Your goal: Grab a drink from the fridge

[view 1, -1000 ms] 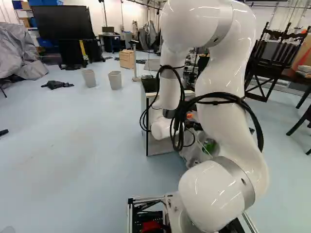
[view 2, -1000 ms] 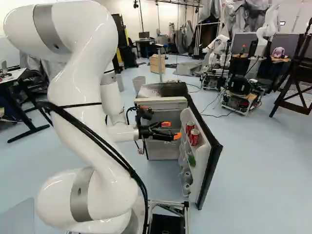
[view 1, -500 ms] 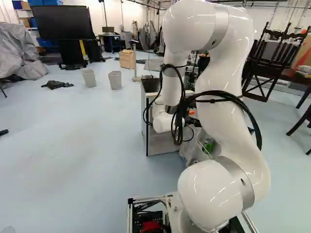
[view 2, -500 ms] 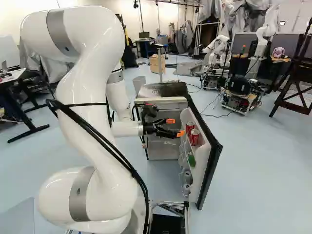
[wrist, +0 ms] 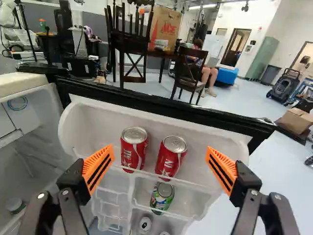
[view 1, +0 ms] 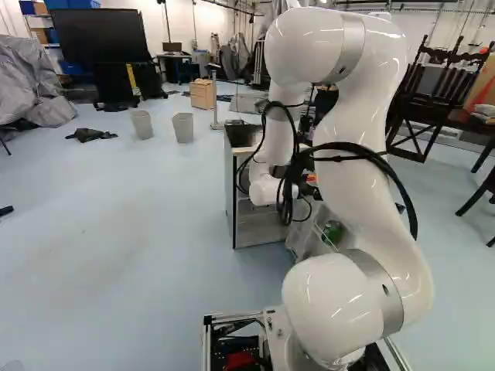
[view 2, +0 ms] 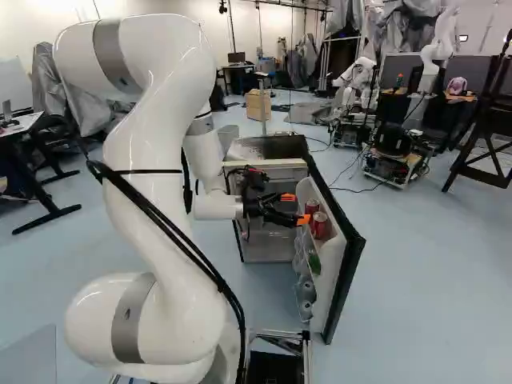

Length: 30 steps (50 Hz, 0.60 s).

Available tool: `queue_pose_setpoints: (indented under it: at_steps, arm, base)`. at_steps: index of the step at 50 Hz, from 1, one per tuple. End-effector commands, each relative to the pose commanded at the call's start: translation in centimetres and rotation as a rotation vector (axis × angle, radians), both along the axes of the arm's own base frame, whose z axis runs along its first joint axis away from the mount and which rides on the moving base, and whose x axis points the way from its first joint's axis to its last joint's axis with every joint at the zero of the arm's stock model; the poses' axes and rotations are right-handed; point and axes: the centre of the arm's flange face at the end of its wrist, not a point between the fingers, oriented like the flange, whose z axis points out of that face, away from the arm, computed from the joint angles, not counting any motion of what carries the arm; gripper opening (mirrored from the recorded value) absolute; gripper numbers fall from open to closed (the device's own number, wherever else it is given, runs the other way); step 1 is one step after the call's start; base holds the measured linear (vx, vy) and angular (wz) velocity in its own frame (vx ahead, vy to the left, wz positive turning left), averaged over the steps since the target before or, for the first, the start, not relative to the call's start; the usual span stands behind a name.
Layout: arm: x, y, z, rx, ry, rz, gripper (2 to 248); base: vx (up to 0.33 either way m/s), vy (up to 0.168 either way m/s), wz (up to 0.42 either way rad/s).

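Note:
In the right base view my gripper [view 2: 300, 209] stands at the inner side of the open fridge door [view 2: 350, 240], level with its upper shelf. The wrist view shows the gripper [wrist: 160, 165] open, its orange pads wide apart. Two red cans, one [wrist: 134, 149] and another [wrist: 171, 156], stand upright side by side on the door shelf, ahead of the fingers and between their lines; neither pad touches them. A green can [wrist: 162, 197] sits one shelf lower, with silver can tops [wrist: 145, 224] below. The fridge body [view 1: 255, 224] is partly hidden by my arm in the left base view.
Clear bin walls [wrist: 205, 188] front the door shelves, and the door's black edge [wrist: 166, 108] runs behind the cans. Another robot [view 2: 360, 80] stands beyond the fridge. Dark wooden chairs [wrist: 188, 73] and two grey bins [view 1: 183, 127] are farther off.
My arm has shifted to the right in both base views, bringing the open gripper closer to the red cans. The base and the fridge door have stayed put.

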Motion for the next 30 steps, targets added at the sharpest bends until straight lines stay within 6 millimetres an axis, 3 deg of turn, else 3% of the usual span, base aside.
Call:
queue_pose_setpoints:
  at_steps: [30]
  arm:
    - [0.3,-1.7,-0.3,0.031,0.002,-0.046,247]
  base:
    - [0.0,0.0,0.0]
